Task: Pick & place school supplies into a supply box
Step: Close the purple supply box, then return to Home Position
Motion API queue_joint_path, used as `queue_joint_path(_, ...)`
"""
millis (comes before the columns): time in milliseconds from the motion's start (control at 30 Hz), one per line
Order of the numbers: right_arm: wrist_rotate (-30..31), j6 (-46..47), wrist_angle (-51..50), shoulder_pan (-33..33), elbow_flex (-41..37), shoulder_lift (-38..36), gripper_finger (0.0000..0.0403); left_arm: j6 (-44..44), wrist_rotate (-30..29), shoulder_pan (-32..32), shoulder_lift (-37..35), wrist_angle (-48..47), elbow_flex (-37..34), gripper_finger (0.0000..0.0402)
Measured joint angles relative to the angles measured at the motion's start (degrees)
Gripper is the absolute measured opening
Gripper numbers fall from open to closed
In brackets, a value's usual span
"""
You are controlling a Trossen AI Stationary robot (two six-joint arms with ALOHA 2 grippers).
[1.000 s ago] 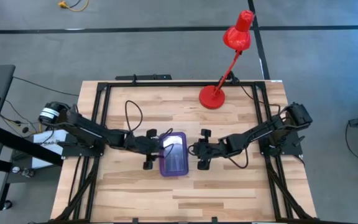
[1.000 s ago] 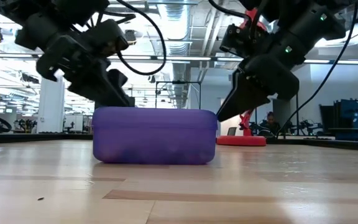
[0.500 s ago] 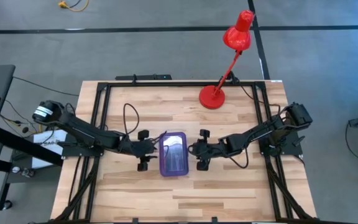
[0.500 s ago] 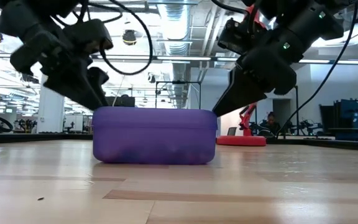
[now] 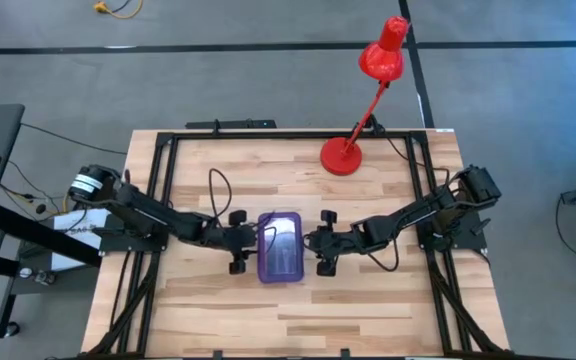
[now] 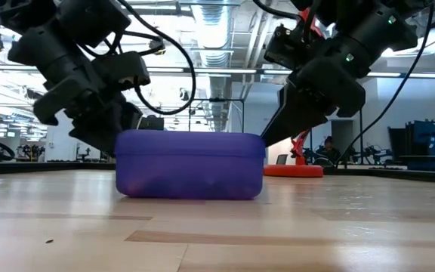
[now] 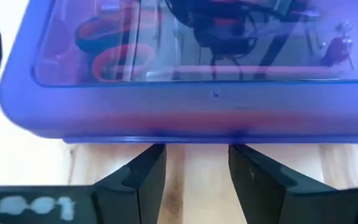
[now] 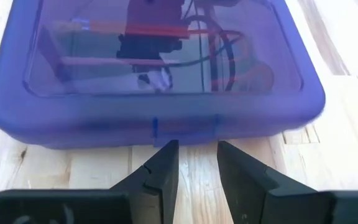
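Flanking the box (image 5: 279, 247) from both sides, the two arms sit low at mid-bench, probably to square it up or press its lid home now that the supplies are inside. The box lies flat on the bench (image 5: 368, 300) with its lid down; through the translucent purple lid the red scissor handles (image 7: 114, 46) and a thin pencil (image 8: 98, 61) show inside, so the packing looks essentially done.

The left gripper (image 7: 191, 168) points at one long side of the box, its jaws a narrow gap apart, holding nothing, tips just short of the wall. The right gripper (image 8: 197, 163) faces the opposite long side, where a small latch tab (image 8: 184, 126) sits; its jaws are likewise slightly parted and empty, tips close below that tab. Whether either tip actually touches the plastic I cannot tell.

A red lamp (image 5: 353, 135) stands at the far edge, well apart from the work.
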Motion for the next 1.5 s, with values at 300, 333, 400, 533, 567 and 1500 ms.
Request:
queue_joint_path(300,-0.05,1.11,-0.03,-0.04,-0.07,4.24,0.0107,1.66,2.73,2.31,0.07,2.56,-0.01,0.0162)
queue_joint_path(333,-0.02,1.09,0.31,-0.04,-0.12,4.85,0.0107,1.66,2.74,2.30,0.05,2.91,0.03,0.0162)
queue_joint_path(400,0.10,1.13,0.86,-0.04,-0.01,5.62,0.0107,1.69,2.79,2.30,0.05,2.48,0.01,0.0162)
queue_joint_path(533,0.47,1.17,0.58,-0.07,0.01,5.64,0.0107,1.64,2.84,2.30,0.07,2.29,0.00,0.0162)
queue_joint_path(567,0.62,1.17,0.27,-0.07,-0.01,5.56,0.0107,1.64,2.85,2.30,0.07,2.25,0.00,0.0162)
queue_joint_path(1500,23.84,-3.75,-15.26,8.44,-0.01,-21.03,0.0107,10.54,-21.68,-3.03,-34.35,-14.32,0.00,0.0162)
